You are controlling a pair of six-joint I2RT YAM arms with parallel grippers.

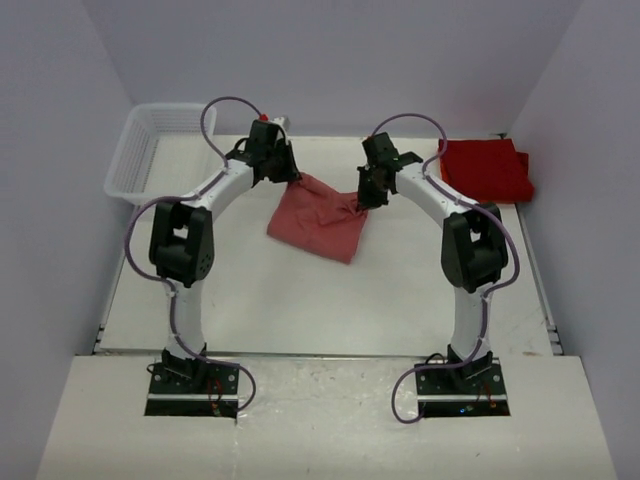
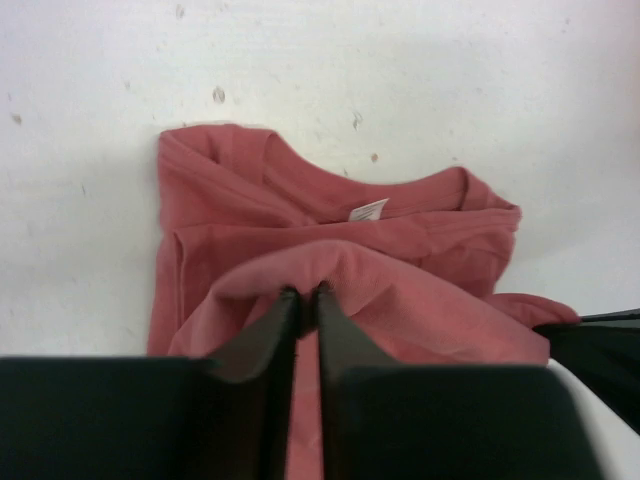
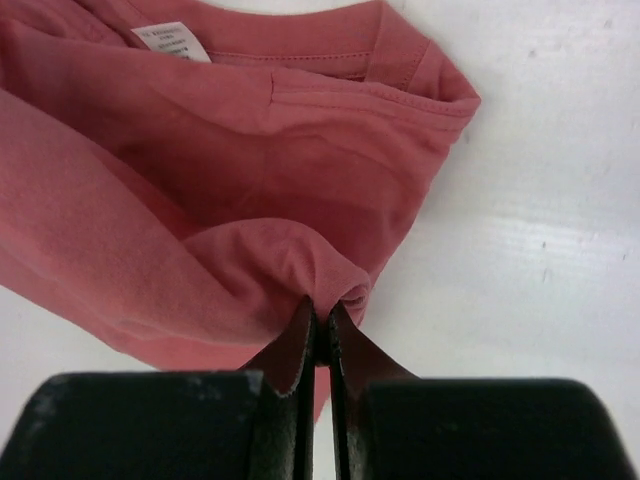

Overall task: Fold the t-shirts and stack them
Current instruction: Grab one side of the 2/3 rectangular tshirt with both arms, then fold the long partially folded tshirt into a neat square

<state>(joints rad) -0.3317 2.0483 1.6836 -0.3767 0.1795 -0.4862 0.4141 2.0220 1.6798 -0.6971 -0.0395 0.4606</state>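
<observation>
Top external: salmon t-shirt (image 1: 318, 222) lies between white basket (image 1: 128, 160) and red stack (image 1: 487, 168)

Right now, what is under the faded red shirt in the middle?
Only the white table shows around the shirt. The left gripper and the right gripper pinch its far edge. Anything beneath the cloth itself is covered, so I cannot tell.

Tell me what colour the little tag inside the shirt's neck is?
White. The tag on the salmon-red t-shirt shows best in the right wrist view.
</observation>
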